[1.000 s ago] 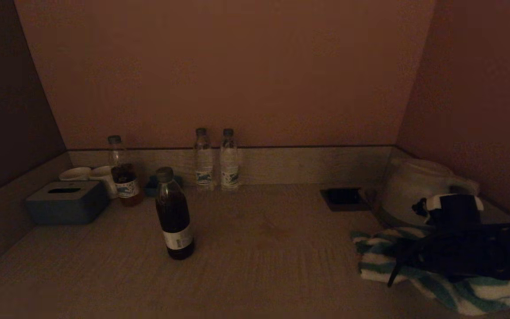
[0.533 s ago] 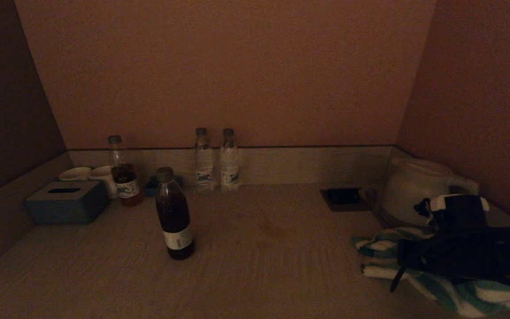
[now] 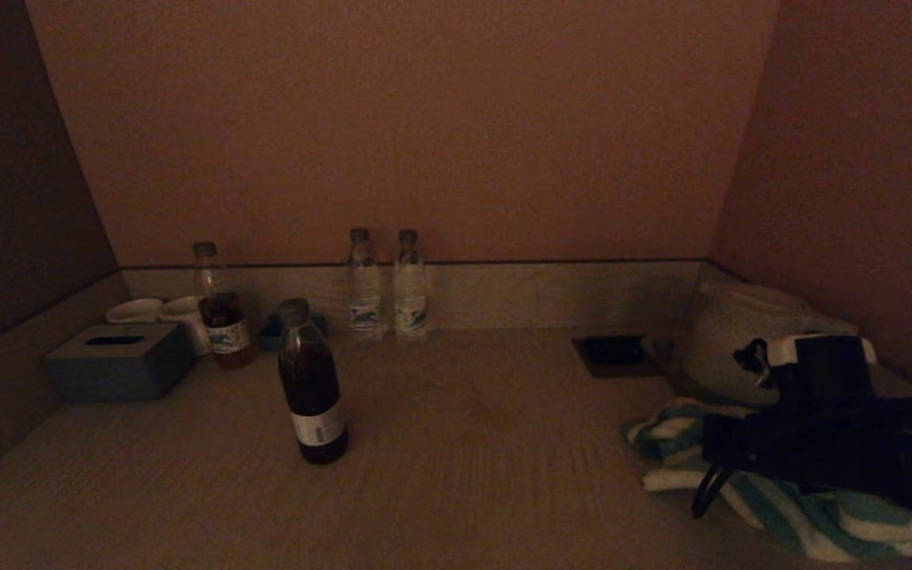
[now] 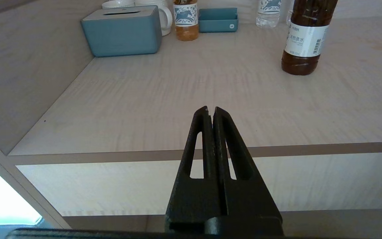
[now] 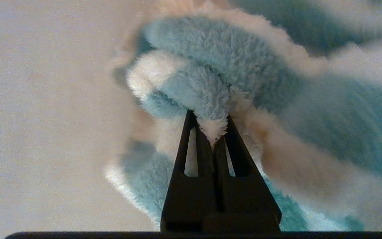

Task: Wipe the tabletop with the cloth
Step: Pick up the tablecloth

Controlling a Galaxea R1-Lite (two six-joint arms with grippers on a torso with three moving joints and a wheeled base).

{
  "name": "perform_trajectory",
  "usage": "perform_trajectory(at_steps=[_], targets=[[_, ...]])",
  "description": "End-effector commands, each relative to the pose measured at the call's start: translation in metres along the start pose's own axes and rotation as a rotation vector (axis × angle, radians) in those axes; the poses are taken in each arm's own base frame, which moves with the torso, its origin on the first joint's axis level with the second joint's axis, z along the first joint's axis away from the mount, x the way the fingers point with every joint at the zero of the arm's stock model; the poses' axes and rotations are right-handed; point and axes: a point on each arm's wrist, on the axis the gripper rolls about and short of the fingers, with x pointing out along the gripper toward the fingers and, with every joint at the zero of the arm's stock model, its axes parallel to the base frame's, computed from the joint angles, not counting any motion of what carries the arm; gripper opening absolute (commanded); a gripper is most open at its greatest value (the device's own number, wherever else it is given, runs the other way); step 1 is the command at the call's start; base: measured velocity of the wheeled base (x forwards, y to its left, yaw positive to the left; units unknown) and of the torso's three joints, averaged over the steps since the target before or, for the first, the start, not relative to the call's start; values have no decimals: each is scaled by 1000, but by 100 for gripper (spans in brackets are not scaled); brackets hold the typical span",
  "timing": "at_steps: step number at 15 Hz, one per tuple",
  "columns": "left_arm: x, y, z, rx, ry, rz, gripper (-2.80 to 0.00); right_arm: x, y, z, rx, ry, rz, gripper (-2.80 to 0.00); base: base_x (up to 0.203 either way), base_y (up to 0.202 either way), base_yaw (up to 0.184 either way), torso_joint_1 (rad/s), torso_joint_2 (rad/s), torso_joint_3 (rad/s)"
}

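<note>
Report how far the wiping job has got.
Done: the right gripper has its fingers shut on a fold of the cloth, at the right end of the tabletop in front of the kettle. In hand: the grip itself; the cloth lies bunched there. Left: all the wiping, working around the dark bottle. The left gripper is parked off the front edge, shut.

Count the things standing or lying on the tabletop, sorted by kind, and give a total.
Bottles: 4
Mugs: 2
Tissue box: 1
Small blue tray: 1
Kettle: 1
Cloth: 1
Total: 10
</note>
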Motion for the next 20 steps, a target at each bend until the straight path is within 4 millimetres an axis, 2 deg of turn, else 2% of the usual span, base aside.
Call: perform_trajectory(at_steps=[1, 4, 5, 9, 11, 13, 16, 20], targets=[[0, 0, 0, 0, 1, -1, -280, -21, 20, 23, -40, -122, 70, -280, 0, 0, 0, 0, 0, 0], [0, 0, 0, 0, 1, -1, -280, -39, 42, 39, -82, -211, 143, -280, 0, 0, 0, 0, 0, 0], [0, 0, 0, 0, 1, -1, -280, -39, 42, 39, -82, -212, 143, -280, 0, 0, 0, 0, 0, 0], [0, 0, 0, 0, 1, 0, -280, -57, 82, 64, -147, -324, 265, -280, 0, 0, 0, 0, 0, 0], [0, 0, 0, 0, 0, -1, -280, -58, 84, 65, -160, -330, 270, -280, 0, 0, 0, 0, 0, 0], [0, 0, 0, 0, 1, 0, -280, -65, 104, 70, -275, -374, 321, -280, 0, 0, 0, 0, 0, 0], [0, 0, 0, 0, 1, 0, -280, -73, 122, 84, -331, -441, 365, -280, 0, 0, 0, 0, 0, 0], [0, 0, 0, 0, 1, 0, -280, -89, 136, 99, -363, -524, 399, -280, 0, 0, 0, 0, 0, 0]])
